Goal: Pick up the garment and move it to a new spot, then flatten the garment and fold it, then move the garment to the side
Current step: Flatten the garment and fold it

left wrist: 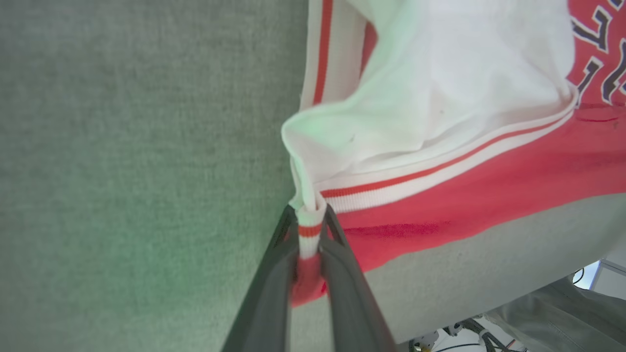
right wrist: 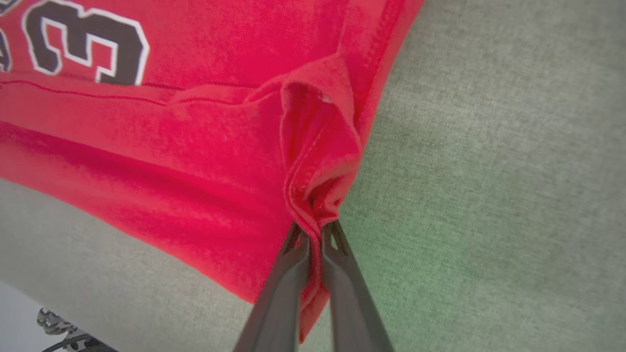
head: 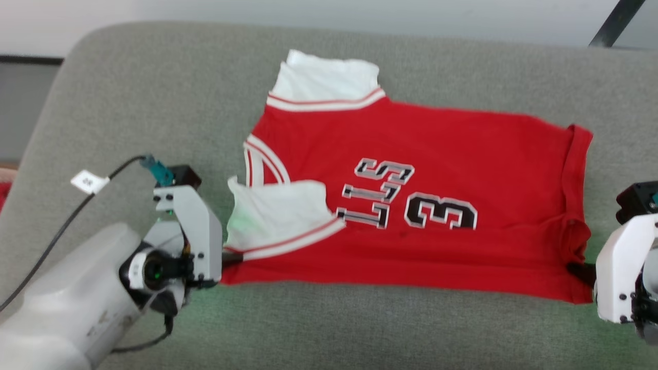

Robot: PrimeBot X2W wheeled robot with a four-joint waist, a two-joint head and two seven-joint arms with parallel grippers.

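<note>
Both ends caught — left gripper (left wrist: 309, 234) pinched the striped sleeve trim of the garment (head: 426, 154), right gripper (right wrist: 315, 232) clamped its bunched red hem — shirt spread across the grey cushion (head: 128, 92)

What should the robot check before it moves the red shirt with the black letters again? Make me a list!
1. Left gripper pinching the red jersey shirt with white sleeves at its striped trim: ok.
2. Right gripper pinching the shirt's red hem corner: ok.
3. Shirt lying flat on the grey fabric cushion: not ok, the near white sleeve is flopped over the front.
4. Hem smooth: not ok, it bunches at the right grip.
5. Bare cushion beyond the shirt to fold onto: ok.
6. Both cloth layers caught in each pinch: cannot tell.
</note>
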